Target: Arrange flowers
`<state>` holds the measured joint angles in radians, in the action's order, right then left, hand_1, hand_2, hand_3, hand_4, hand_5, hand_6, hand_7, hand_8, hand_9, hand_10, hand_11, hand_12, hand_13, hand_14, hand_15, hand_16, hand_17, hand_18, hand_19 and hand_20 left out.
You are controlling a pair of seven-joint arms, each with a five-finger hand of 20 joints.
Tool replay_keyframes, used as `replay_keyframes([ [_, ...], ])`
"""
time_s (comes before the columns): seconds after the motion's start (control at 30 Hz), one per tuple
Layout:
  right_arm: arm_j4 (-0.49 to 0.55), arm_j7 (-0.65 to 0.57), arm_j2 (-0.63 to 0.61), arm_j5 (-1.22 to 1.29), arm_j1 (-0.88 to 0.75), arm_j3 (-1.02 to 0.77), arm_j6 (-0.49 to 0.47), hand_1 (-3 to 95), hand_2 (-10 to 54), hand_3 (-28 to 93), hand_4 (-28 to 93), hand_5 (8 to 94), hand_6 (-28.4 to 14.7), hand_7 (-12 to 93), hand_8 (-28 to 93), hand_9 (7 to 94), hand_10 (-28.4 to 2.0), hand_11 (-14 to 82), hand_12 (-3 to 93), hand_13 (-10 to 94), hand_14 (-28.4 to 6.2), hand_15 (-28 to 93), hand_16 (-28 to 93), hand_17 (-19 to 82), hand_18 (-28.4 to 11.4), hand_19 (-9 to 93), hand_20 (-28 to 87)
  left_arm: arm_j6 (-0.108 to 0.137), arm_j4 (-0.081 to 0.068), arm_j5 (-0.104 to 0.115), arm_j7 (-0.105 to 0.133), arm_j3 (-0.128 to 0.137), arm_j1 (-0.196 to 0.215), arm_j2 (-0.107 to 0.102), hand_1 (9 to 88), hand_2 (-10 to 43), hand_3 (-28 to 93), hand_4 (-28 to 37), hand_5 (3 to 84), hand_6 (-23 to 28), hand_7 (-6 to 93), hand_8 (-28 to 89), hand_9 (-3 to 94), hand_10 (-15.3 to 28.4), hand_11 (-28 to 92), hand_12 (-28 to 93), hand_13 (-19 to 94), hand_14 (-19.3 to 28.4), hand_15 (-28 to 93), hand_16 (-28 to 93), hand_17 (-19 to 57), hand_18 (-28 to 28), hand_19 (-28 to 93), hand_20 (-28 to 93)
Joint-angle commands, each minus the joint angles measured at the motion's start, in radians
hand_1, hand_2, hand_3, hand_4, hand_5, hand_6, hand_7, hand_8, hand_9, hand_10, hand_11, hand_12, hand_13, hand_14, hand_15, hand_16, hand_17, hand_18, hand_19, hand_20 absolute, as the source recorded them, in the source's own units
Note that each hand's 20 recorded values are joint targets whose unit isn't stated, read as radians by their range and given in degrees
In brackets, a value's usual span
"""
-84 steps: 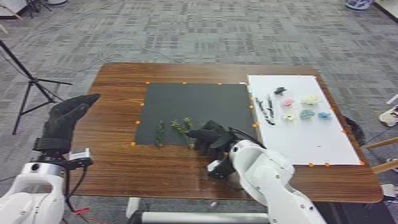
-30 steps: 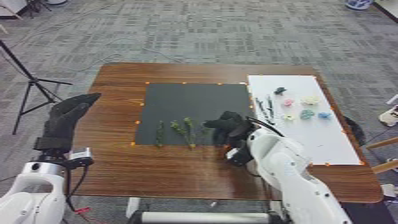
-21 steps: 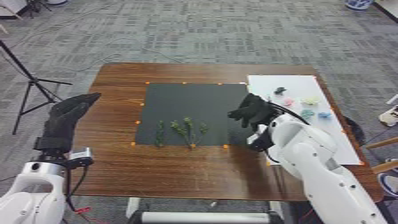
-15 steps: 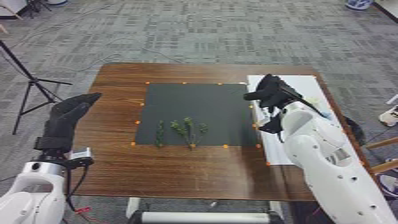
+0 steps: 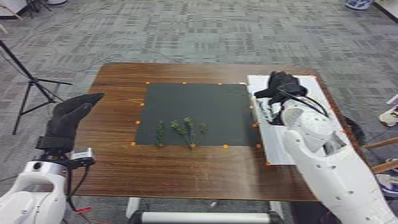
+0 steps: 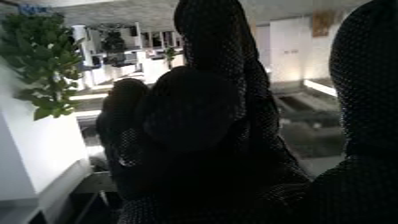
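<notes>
In the head view, thin, leafy green stems (image 5: pixel 187 134) lie on the flat black mat (image 5: pixel 191 100), toward the shiny wood tabletop's (image 5: pixel 169 175) near edge. The left hand (image 5: pixel 67 117), fingers straight, is by its left edge. The right hand (image 5: pixel 282 86) is over the smooth white sheet (image 5: pixel 277 150) by the right edge. Patterned gray carpet (image 5: pixel 213 30) lies around.

In the right wrist view, the bumpy-knit right hand has loose fingers, some apart. A leafy plant (image 6: pixel 40 55) is near.

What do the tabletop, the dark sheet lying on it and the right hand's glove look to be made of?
Tabletop: wood or wood-look laminate, faintly glossy, by its streaky brown grain.
Dark sheet: matte, perhaps card or felt; its even surface leaves that open.
Glove on the right hand: black fabric, apparently knitted, by its mesh texture.
</notes>
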<state>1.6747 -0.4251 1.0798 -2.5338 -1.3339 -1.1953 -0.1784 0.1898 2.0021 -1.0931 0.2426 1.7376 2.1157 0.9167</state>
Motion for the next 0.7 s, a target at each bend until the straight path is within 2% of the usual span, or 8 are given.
replay_keyframes([
  [0.03,-0.087,0.010,0.037,-0.104,0.036,0.012,-0.044,33.8,-9.5,58,-13,71.1,-6.9,29,-3,87.8,-13.7,33.2,28.0,94,-2.2,57,34,70,-10.8,93,56,-0.018,0.011,0.001,-0.008,-0.009,-0.005,0.003,24.3,-9.5,67,-25.9,46.5,2.2,18.3,-8,38.1,11.0,15,13,28,12.7,7,3,-0.7,9.8,0,14],
  [0.27,-0.122,0.001,0.040,-0.125,0.032,-0.013,-0.054,34.2,-9.5,58,-13,71.6,-6.8,30,-3,88.3,-13.3,34.8,28.6,94,-1.9,58,32,70,-10.5,93,55,-0.012,0.022,0.006,-0.006,0.000,0.018,0.012,24.5,-9.5,67,-25.4,46.4,2.1,18.3,-8,38.1,11.0,15,13,28,12.8,7,3,-0.8,9.8,0,14],
  [0.7,-0.184,-0.017,0.093,-0.159,0.024,-0.013,-0.121,36.4,-9.5,59,-12,73.6,-6.0,32,-3,90.1,-13.1,34.5,28.2,94,-1.9,60,30,72,-10.3,93,55,-0.022,0.034,0.002,-0.004,-0.009,0.040,0.029,24.9,-9.5,67,-24.8,46.5,2.2,18.3,-8,38.0,11.0,15,13,28,12.7,7,3,-0.8,9.8,0,14],
])
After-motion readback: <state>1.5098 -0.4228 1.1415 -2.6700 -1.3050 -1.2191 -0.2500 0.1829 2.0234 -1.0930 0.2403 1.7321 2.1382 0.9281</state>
